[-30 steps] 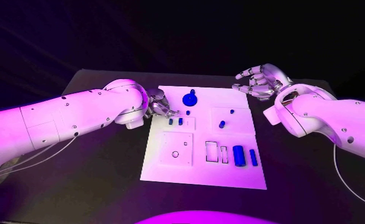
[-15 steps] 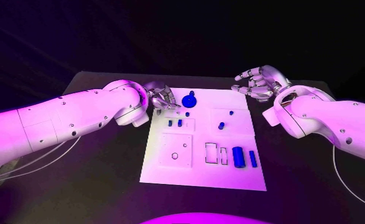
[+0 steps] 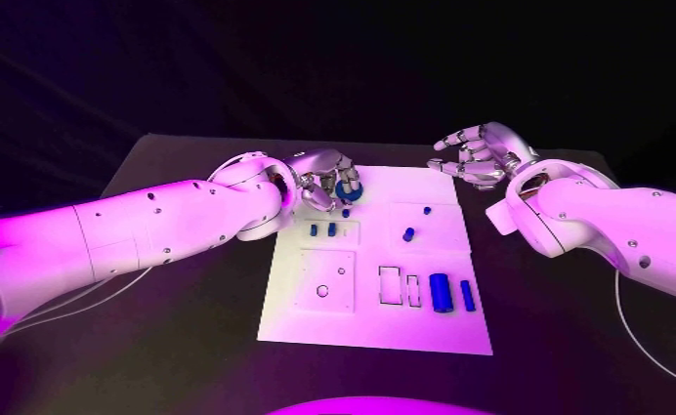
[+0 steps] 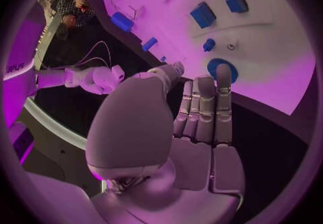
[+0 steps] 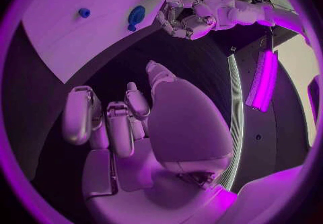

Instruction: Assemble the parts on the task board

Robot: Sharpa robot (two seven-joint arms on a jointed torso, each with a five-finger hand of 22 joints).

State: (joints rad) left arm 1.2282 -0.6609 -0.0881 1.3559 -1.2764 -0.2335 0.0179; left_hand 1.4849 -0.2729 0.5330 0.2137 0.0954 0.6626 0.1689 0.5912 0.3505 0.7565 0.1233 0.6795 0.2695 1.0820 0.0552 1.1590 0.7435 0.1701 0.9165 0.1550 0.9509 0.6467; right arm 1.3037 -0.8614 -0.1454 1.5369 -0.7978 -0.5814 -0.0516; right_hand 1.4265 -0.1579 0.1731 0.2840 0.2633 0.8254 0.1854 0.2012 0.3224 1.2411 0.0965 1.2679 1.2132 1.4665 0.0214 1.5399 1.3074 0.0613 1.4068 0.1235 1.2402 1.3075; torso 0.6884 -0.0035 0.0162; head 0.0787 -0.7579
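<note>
Proximity favours the left hand: fingers apart and empty, it hovers over the task board's far-left corner, the round blue part lying under its fingertips. Right hand hangs well apart off the far-right corner, loosely curled, grasping nothing.

We see the scene under a strong magenta-violet light that glares brightest off the task board and the left arm, while the table stays dim and the room behind it sinks into near-black. In the wrist views we get heavy fisheye bending, so the board's straight edges curve, and a dark frame rings each circle. A glowing strip shines beside the right hand, whose near surfaces look soft and slightly blurred.
</note>
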